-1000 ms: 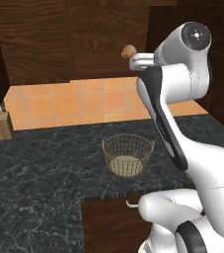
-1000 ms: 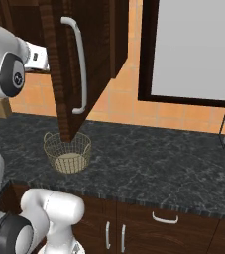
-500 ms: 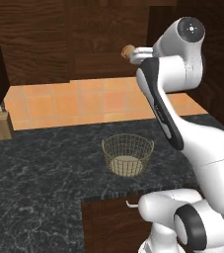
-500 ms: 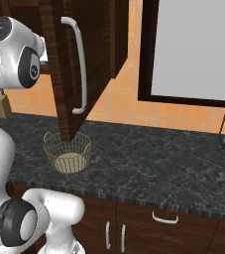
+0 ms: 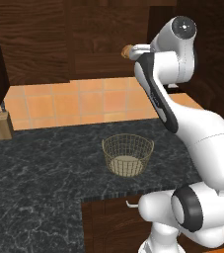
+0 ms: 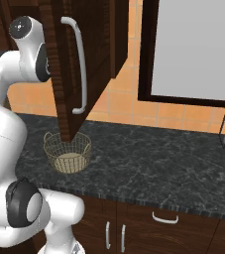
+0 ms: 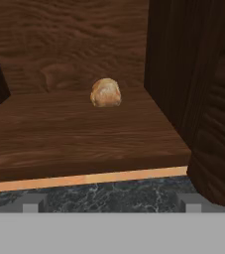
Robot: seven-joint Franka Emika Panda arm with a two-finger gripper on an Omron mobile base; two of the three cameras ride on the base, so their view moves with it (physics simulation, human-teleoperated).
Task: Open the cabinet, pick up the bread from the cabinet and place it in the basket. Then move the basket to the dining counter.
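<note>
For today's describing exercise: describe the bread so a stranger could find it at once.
Look inside the open dark wood cabinet above the black counter. On its wooden shelf sits the bread, a small round tan-brown roll, the one pale lump against the dark wood.

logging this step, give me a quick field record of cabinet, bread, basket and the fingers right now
cabinet: door open, swung out over the black counter
bread: on the wooden shelf inside the cabinet, toward the back, not held
basket: upright on the black counter, nothing in it
fingers: tips apart, holding nothing, pointing at the bread from short of the shelf's front edge
knife block: on the counter at the wall, far left
</note>
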